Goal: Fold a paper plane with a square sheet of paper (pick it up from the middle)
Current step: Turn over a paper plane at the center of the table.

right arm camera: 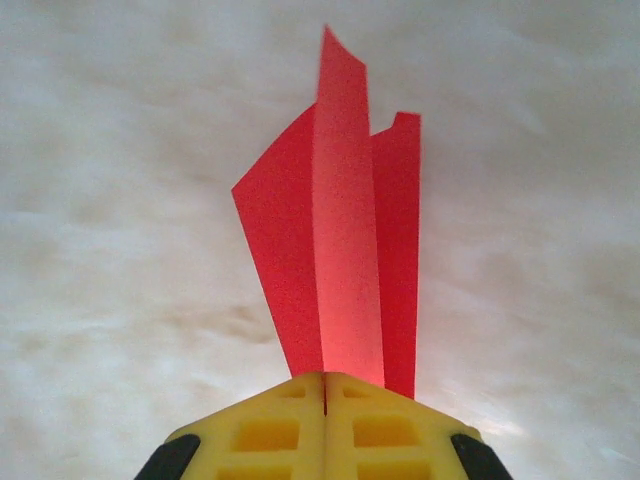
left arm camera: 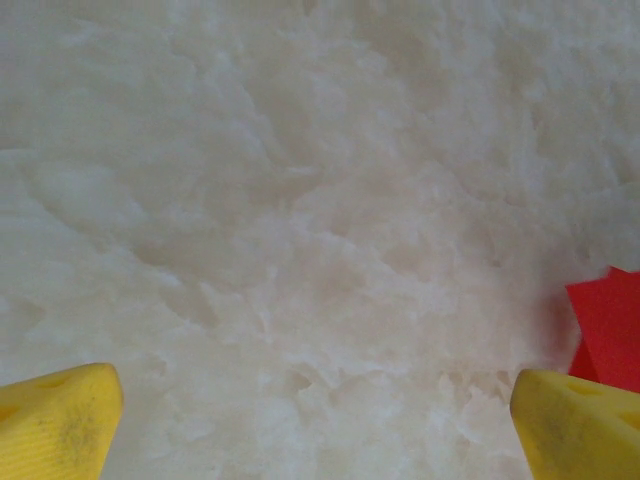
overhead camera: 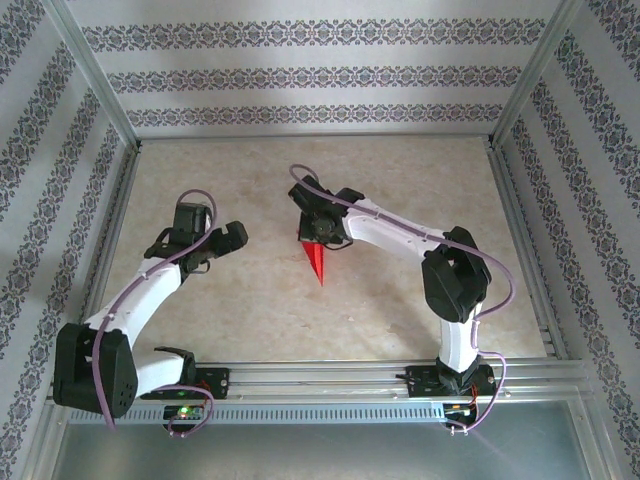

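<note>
The square sheet of paper shows as a narrow, creased red dart, the paper plane [overhead camera: 316, 262], in the middle of the table with its point toward the near edge. My right gripper [overhead camera: 318, 240] is shut on its middle. In the right wrist view the yellow fingertips [right arm camera: 290, 430] meet on the plane's centre fold [right arm camera: 340, 230], and its wings spread to either side. My left gripper [overhead camera: 200, 248] hangs open to the left of the plane, apart from it. Its yellow fingers [left arm camera: 55, 420] stand wide over bare table, with a red corner of the plane [left arm camera: 610, 325] beside the right one.
The pale marbled tabletop [overhead camera: 400, 320] is framed by aluminium rails [overhead camera: 520, 240] and patterned walls on three sides. Both arm bases sit on the rail at the near edge [overhead camera: 320, 380].
</note>
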